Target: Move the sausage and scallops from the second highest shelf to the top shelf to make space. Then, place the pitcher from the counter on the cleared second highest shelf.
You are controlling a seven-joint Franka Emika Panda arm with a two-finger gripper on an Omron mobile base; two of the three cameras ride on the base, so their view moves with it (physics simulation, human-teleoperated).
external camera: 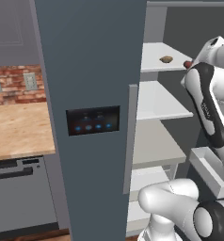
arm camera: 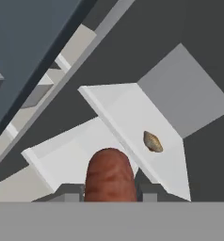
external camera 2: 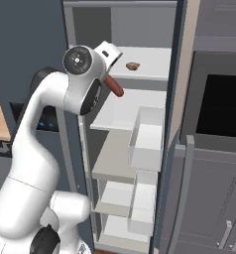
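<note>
No readable text, labels, brands or numbers appear anywhere. The dark control panel (external camera: 93, 120) on the fridge door (external camera: 90, 61) shows a row of small blue glowing dots and faint marks above them, too blurred to read. The white robot arm (external camera: 207, 101) carries no legible markings.

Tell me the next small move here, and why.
Probably carry the reddish-brown sausage link forward over the pale-grey top shelf and lower it there. The gripper is shut on the sausage, which hangs in front of the shelf edge, not yet above the board. The tan scallops lump already lies on that shelf, so aim beside it.
</note>
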